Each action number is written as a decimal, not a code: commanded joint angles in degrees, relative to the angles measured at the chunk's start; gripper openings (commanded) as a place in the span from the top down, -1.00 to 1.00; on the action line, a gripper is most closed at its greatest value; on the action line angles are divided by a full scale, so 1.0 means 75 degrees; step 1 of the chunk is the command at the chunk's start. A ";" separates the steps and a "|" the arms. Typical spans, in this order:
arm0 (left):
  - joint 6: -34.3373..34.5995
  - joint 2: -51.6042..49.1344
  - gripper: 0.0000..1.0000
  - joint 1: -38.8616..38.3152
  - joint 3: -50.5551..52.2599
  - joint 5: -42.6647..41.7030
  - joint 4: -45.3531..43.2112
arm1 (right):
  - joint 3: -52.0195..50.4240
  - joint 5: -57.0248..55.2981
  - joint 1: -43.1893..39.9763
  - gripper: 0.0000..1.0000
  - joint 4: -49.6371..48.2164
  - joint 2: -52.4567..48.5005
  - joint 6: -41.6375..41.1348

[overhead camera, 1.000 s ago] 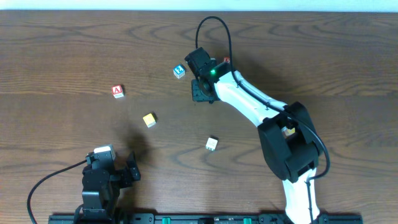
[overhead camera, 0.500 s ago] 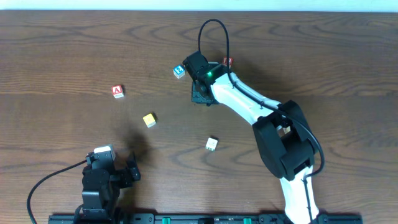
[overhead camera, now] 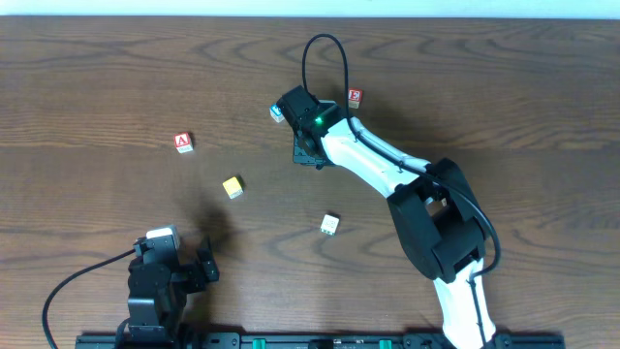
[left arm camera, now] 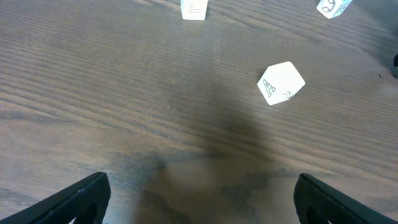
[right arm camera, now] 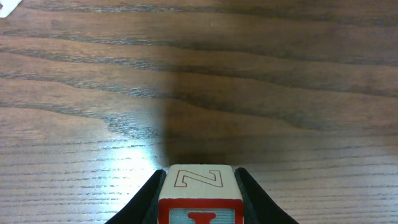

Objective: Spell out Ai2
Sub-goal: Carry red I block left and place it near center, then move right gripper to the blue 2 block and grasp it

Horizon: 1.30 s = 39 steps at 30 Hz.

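Now R gripper (right arm camera: 200, 194) clamps a block (right arm camera: 200, 179) by its sides; L gripper (left arm camera: 202, 199) jaws spread wide, holding nothing.

Right arm out, left tucked back.
On the white arm (overhead camera: 373, 160), the right tool (right arm camera: 200, 202) clamps a red-edged wooden block (right arm camera: 199, 179); the black left tool (left arm camera: 199, 193) spreads wide.

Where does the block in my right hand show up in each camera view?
Overhead: hidden beneath the right hand, upper centre.
Left wrist: not in view.
Right wrist: red-edged block at bottom centre, between the fingers.
Shared landmark: the wood-grain table.
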State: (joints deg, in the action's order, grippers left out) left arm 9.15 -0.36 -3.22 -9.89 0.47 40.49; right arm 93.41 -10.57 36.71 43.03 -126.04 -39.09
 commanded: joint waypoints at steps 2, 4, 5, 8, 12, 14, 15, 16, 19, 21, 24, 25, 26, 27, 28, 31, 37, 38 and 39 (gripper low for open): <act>-0.0017 0.0012 -0.91 -0.0035 0.0090 0.0134 0.0187 | 0.0032 -0.0224 0.0038 0.46 -0.0020 -0.0090 -0.0157; -0.0017 0.0012 -0.91 -0.0035 0.0090 0.0134 0.0187 | 0.0032 -0.0224 0.0038 0.35 -0.0026 -0.0093 -0.0157; -0.0017 0.0012 -0.91 -0.0035 0.0090 0.0134 0.0187 | 0.0032 -0.0224 0.0038 0.32 -0.0026 -0.0093 -0.0157; -0.0017 0.0012 -0.91 -0.0035 0.0090 0.0134 0.0187 | 0.0032 -0.0224 0.0038 0.24 -0.0023 -0.0099 -0.0154; -0.0017 0.0012 -0.91 -0.0035 0.0090 0.0134 0.0187 | 0.0032 -0.0221 0.0038 0.20 -0.0023 -0.0099 -0.0154; -0.0017 0.0012 -0.91 -0.0035 0.0090 0.0134 0.0187 | 0.0032 -0.0224 0.0038 0.20 -0.0023 -0.0099 -0.0154; -0.0017 0.0012 -0.91 -0.0035 0.0090 0.0134 0.0187 | 0.0032 -0.0224 0.0038 0.19 -0.0023 -0.0099 -0.0154; -0.0017 0.0012 -0.91 -0.0035 0.0090 0.0134 0.0187 | 0.0032 -0.0227 0.0038 0.19 -0.0026 -0.0099 -0.0154; -0.0017 0.0012 -0.91 -0.0035 0.0090 0.0134 0.0187 | 0.0032 -0.0289 0.0029 0.07 -0.0026 -0.0099 -0.0149; -0.0017 0.0012 -0.91 -0.0035 0.0090 0.0134 0.0187 | 0.0032 -0.0370 0.0020 -0.05 -0.0029 -0.0099 -0.0119; -0.0017 0.0012 -0.91 -0.0035 0.0090 0.0134 0.0187 | 0.0154 -0.0388 -0.0017 -0.33 0.0017 -0.0096 0.0364; -0.0017 0.0012 -0.91 -0.0035 0.0090 0.0134 0.0187 | 0.0280 -0.0388 -0.0029 -0.39 0.0117 -0.0096 0.0516; -0.0017 0.0012 -0.91 -0.0035 0.0090 0.0134 0.0187 | 0.0417 -0.0388 -0.0029 -0.41 0.0233 -0.0096 0.0606; -0.0017 0.0012 -0.91 -0.0035 0.0090 0.0134 0.0187 | 0.0606 -0.0391 -0.0035 -0.42 0.0391 -0.0096 0.0720; -0.0017 0.0012 -0.91 -0.0035 0.0090 0.0134 0.0187 | 0.0825 -0.0388 -0.0035 -0.44 0.0536 -0.0096 0.0839; -0.0017 0.0012 -0.91 -0.0035 0.0090 0.0134 0.0187 | 0.1562 -0.0391 -0.0032 -0.50 0.0930 -0.0096 0.1300; -0.0017 0.0012 -0.91 -0.0035 0.0090 0.0134 0.0187 | 0.2964 0.0041 -0.0026 -0.60 0.0726 -0.0096 0.4144; -0.0017 0.0012 -0.91 -0.0035 0.0090 0.0134 0.0187 | 0.3057 0.0187 -0.0026 -0.60 0.0592 -0.0096 0.4698; -0.0017 0.0012 -0.91 -0.0035 0.0090 0.0134 0.0187 | 0.3089 0.0315 -0.0026 -0.61 0.0478 -0.0096 0.5112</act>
State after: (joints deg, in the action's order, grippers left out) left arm 9.17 -0.36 -3.22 -9.89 0.47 40.51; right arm 114.83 -10.92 36.67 47.18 -126.85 -15.42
